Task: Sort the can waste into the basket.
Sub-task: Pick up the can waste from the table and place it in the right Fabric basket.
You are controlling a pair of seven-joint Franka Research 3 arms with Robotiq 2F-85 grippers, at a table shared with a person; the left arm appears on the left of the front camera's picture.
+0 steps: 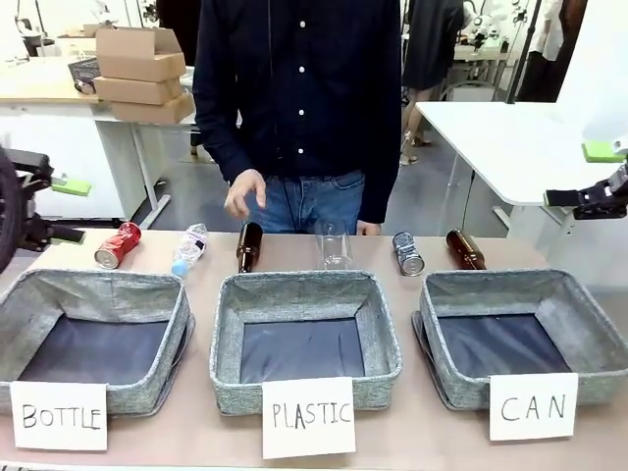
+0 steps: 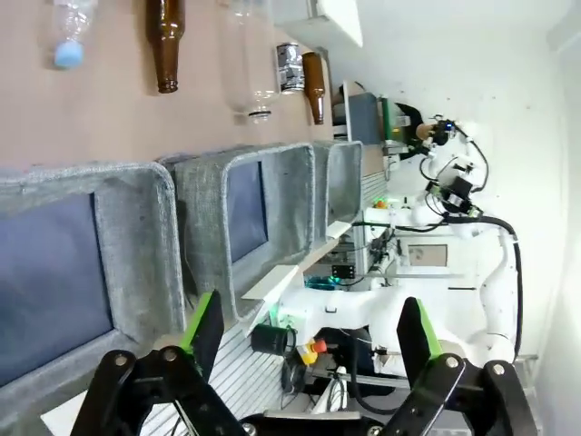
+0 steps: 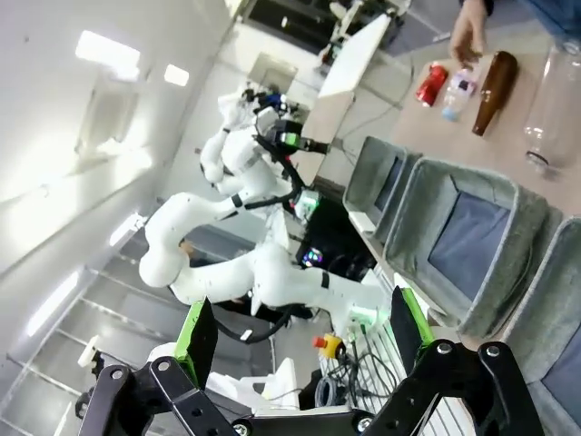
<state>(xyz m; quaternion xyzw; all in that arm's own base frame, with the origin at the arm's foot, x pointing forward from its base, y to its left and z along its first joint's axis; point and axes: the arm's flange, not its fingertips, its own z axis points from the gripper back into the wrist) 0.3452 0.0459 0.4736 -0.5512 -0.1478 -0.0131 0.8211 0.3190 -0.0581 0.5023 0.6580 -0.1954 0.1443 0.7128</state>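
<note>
Both tools stand wide open and hold nothing. The left tool (image 2: 310,320) hangs off the left end of the tabletop (image 1: 289,257), and the right tool (image 3: 301,316) hangs off the right end.

The two cans lie on their sides in the far row of items behind the baskets. The black can (image 1: 407,253) sits just beyond the far left corner of the CAN basket (image 1: 496,290), between a clear bottle and a brown one. The red can (image 1: 118,244) is well apart from it, behind the BOTTLE basket at the far left.

I expect both cans to be light and thin-walled, so they would dent under a hard squeeze. They are also roughly round, so a nudge would set them rolling (nothing holds them in place). I'd take each one across the barrel at mid-length, one pad on each side, keeping off the silver ends.

The black can looks like the easy one for the right tool. The red one means a long carry over the other two baskets.
</note>
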